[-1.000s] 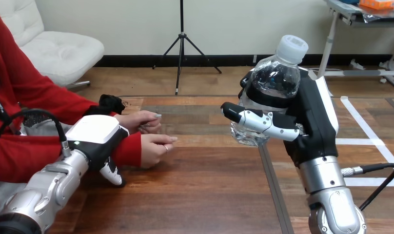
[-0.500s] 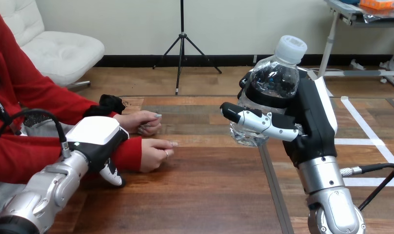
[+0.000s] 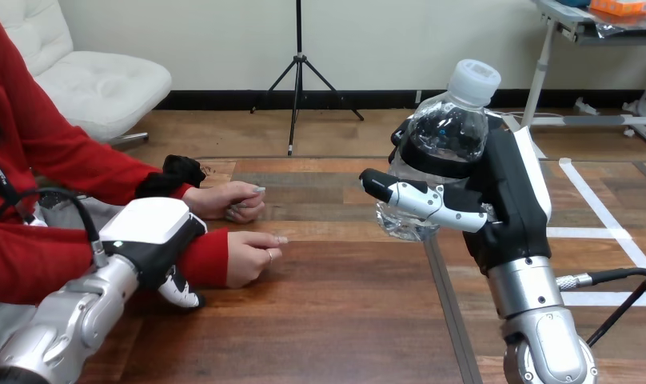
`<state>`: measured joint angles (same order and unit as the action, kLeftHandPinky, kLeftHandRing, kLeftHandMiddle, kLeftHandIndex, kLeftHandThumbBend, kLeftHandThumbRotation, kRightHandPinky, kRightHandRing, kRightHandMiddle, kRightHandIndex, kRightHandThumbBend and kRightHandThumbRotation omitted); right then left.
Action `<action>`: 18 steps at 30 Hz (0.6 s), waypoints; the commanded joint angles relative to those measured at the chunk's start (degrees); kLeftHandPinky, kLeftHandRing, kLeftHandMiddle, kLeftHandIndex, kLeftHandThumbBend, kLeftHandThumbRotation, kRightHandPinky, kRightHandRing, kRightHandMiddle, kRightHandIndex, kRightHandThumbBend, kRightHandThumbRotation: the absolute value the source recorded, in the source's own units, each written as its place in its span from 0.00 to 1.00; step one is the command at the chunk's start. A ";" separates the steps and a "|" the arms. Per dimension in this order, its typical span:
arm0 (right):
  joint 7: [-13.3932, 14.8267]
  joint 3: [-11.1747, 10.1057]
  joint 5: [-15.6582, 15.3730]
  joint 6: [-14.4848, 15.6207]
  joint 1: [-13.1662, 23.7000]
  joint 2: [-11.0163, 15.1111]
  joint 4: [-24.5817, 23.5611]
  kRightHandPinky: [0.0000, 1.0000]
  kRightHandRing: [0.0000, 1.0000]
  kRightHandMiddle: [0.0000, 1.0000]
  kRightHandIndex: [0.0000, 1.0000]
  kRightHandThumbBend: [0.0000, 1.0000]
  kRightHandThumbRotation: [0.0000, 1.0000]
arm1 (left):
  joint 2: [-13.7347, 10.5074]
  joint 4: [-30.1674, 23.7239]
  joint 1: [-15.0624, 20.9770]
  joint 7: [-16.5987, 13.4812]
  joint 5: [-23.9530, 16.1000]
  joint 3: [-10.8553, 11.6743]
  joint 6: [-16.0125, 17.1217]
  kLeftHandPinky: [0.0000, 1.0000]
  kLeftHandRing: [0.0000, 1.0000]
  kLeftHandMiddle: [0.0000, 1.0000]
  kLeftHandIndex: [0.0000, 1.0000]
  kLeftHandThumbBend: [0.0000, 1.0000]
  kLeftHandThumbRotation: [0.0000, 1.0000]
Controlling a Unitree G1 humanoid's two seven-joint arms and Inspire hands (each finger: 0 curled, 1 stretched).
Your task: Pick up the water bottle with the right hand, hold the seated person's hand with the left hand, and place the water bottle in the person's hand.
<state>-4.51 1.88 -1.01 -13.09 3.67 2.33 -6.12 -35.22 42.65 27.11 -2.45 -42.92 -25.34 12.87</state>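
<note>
A clear water bottle [image 3: 448, 132] with a white cap is held upright above the table's right half, with my right hand [image 3: 508, 192] shut round its lower body. My left hand [image 3: 148, 232] sits at the left, right against the red sleeve at the wrist of the person's nearer hand [image 3: 252, 254]. That hand rests on the table, loosely curled and holding nothing. Whether my left hand grips the wrist is hidden by its white back. The person's farther hand [image 3: 228, 198] lies curled on the table just behind. The bottle is well right of both of the person's hands.
A black cloth-like item [image 3: 180, 170] lies at the table's far left edge by the person's sleeve. A narrow seam [image 3: 448, 304] runs front to back through the wooden table [image 3: 328, 320] under the bottle.
My left hand has slipped slightly down and left along the red sleeve. The person's nearer hand has moved a little towards me. The bottle and right hand have barely moved.
</note>
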 commanded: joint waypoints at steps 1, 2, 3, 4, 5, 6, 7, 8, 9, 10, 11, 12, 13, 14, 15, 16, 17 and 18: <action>0.68 0.46 0.20 -0.43 4.39 -1.07 -2.77 0.26 0.31 0.36 0.40 0.83 0.00 | 0.02 -4.91 -1.54 0.14 1.21 0.86 0.99 0.37 0.46 0.53 0.54 0.93 0.00; 0.67 0.53 0.16 -0.56 4.48 -1.10 -2.60 0.26 0.31 0.36 0.40 0.83 0.00 | -0.02 -5.18 -1.79 -0.14 1.44 1.11 1.60 0.37 0.46 0.53 0.54 0.93 0.00; 0.66 0.57 0.14 -0.67 4.55 -1.10 -2.46 0.26 0.31 0.36 0.40 0.83 0.00 | -0.05 -5.34 -1.95 -0.26 1.56 1.28 1.99 0.37 0.46 0.53 0.54 0.94 0.00; 0.65 0.58 0.13 -0.74 4.60 -1.09 -2.37 0.26 0.31 0.36 0.40 0.83 0.00 | -0.05 -5.49 -2.07 -0.32 1.62 1.42 2.24 0.37 0.46 0.52 0.53 0.94 0.00; 0.63 0.68 0.14 -0.61 4.66 -1.14 -2.33 0.26 0.31 0.36 0.40 0.83 0.00 | -0.11 -5.82 -2.27 -0.45 1.68 1.57 2.57 0.37 0.46 0.52 0.53 0.94 0.00; 0.63 0.75 0.16 -0.49 4.68 -1.17 -2.33 0.26 0.31 0.36 0.40 0.83 0.00 | -0.14 -6.08 -2.41 -0.49 1.68 1.68 2.70 0.37 0.46 0.52 0.53 0.94 0.00; 0.62 0.78 0.18 -0.41 4.71 -1.17 -2.32 0.26 0.31 0.36 0.40 0.83 0.00 | -0.14 -6.27 -2.51 -0.50 1.67 1.76 2.78 0.38 0.46 0.51 0.52 0.94 0.00; 0.71 0.89 0.03 -0.30 4.77 -1.23 -2.29 0.26 0.31 0.36 0.40 0.83 0.00 | -0.10 -6.78 -2.82 -0.59 1.98 2.07 2.97 0.38 0.46 0.51 0.52 0.94 0.00; 0.78 0.95 -0.07 -0.25 4.81 -1.24 -2.26 0.26 0.31 0.36 0.40 0.83 0.00 | -0.06 -7.14 -3.04 -0.62 2.20 2.31 3.06 0.38 0.45 0.51 0.52 0.94 0.00; 0.83 0.98 -0.14 -0.22 4.85 -1.25 -2.22 0.26 0.31 0.36 0.40 0.83 0.00 | -0.01 -7.39 -3.19 -0.63 2.33 2.48 3.11 0.38 0.45 0.51 0.52 0.94 0.00; 0.91 1.10 -0.29 -0.13 4.91 -1.30 -2.19 0.26 0.31 0.36 0.40 0.83 0.00 | 0.04 -7.87 -3.48 -0.88 2.52 2.75 3.25 0.38 0.45 0.51 0.52 0.94 0.00; 0.95 1.16 -0.38 -0.08 4.95 -1.33 -2.17 0.26 0.31 0.36 0.40 0.83 0.00 | 0.08 -8.17 -3.65 -1.04 2.61 2.91 3.32 0.38 0.45 0.50 0.51 0.94 0.00; 0.98 1.20 -0.43 -0.04 4.99 -1.34 -2.14 0.26 0.31 0.36 0.40 0.83 0.00 | 0.10 -8.39 -3.77 -1.14 2.69 3.00 3.35 0.38 0.45 0.50 0.51 0.94 0.00; 0.94 1.27 -0.40 -0.03 5.05 -1.37 -2.06 0.26 0.31 0.36 0.40 0.83 0.00 | 0.11 -8.82 -3.97 -1.12 2.89 3.16 3.38 0.38 0.45 0.50 0.51 0.94 0.00; 0.90 1.31 -0.35 -0.03 5.08 -1.38 -2.01 0.26 0.31 0.36 0.40 0.83 0.00 | 0.11 -9.11 -4.10 -1.04 3.02 3.27 3.37 0.38 0.45 0.50 0.51 0.95 0.00; 0.88 1.32 -0.31 -0.03 5.12 -1.37 -1.95 0.26 0.31 0.36 0.40 0.83 0.00 | 0.13 -9.31 -4.19 -0.98 3.09 3.34 3.35 0.38 0.45 0.50 0.50 0.95 0.00; 0.73 1.41 -0.10 -0.11 5.20 -1.42 -1.79 0.26 0.31 0.36 0.40 0.82 0.00 | 0.16 -9.95 -4.47 -0.77 3.42 3.62 3.36 0.38 0.44 0.49 0.50 0.95 0.00; 0.64 1.46 0.05 -0.16 5.26 -1.44 -1.68 0.26 0.31 0.36 0.40 0.82 0.00 | 0.20 -10.39 -4.66 -0.60 3.61 3.83 3.36 0.38 0.44 0.49 0.50 0.94 0.00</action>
<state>-4.35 3.14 -1.26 -12.60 3.71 2.03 -6.12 -35.49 37.51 22.25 -2.57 -40.82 -22.41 13.79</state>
